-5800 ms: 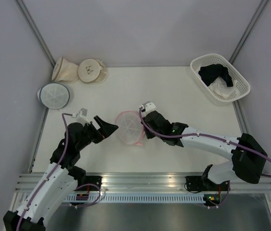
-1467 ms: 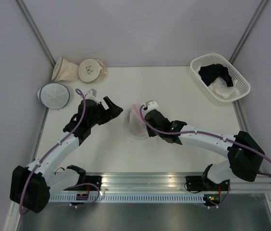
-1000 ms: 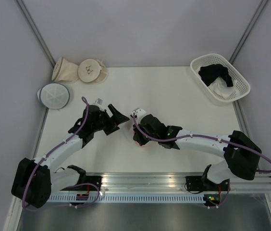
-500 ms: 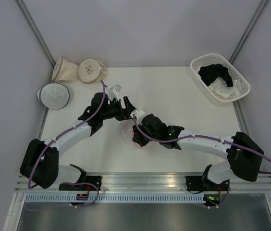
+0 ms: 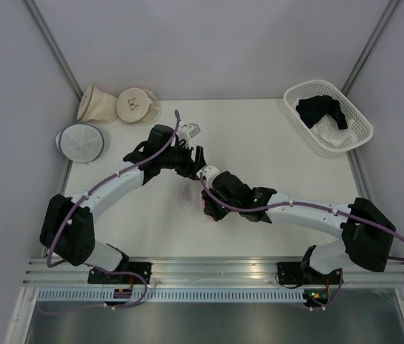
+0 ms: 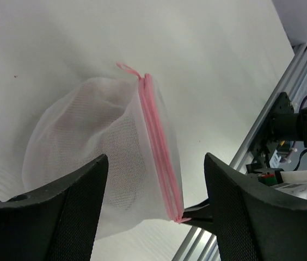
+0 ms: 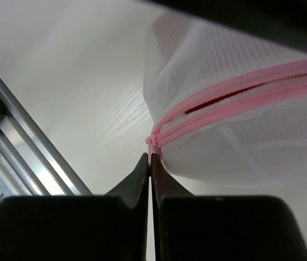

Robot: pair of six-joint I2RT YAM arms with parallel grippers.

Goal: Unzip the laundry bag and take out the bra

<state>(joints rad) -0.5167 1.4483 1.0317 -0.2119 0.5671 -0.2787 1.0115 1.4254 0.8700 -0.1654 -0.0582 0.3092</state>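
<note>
The laundry bag (image 5: 188, 195), white mesh with a pink zipper rim, stands on edge on the table. My right gripper (image 5: 204, 203) is shut on the pink zipper tab (image 7: 152, 142) at the bag's near end; the bag (image 7: 229, 130) fills the upper right of the right wrist view, with my right gripper (image 7: 151, 157) below it. A thin sliver of the red bra (image 7: 212, 101) shows through the zipper gap. My left gripper (image 5: 195, 163) hovers open over the bag's far side. In the left wrist view the bag (image 6: 93, 157) lies between the spread fingers of my left gripper (image 6: 154, 159).
A white basket (image 5: 356, 115) at the back right holds a black garment (image 5: 321, 109) and a white cloth (image 5: 333, 135). Two beige pouches (image 5: 99, 104) (image 5: 135, 105) and a grey-blue-rimmed mesh pouch (image 5: 81, 141) sit at the back left. A metal rail (image 5: 216, 269) runs along the near edge.
My left arm has swung right and forward from the left side until its open gripper is over the bag. My right gripper has kept its hold and tipped the bag from flat onto its edge.
</note>
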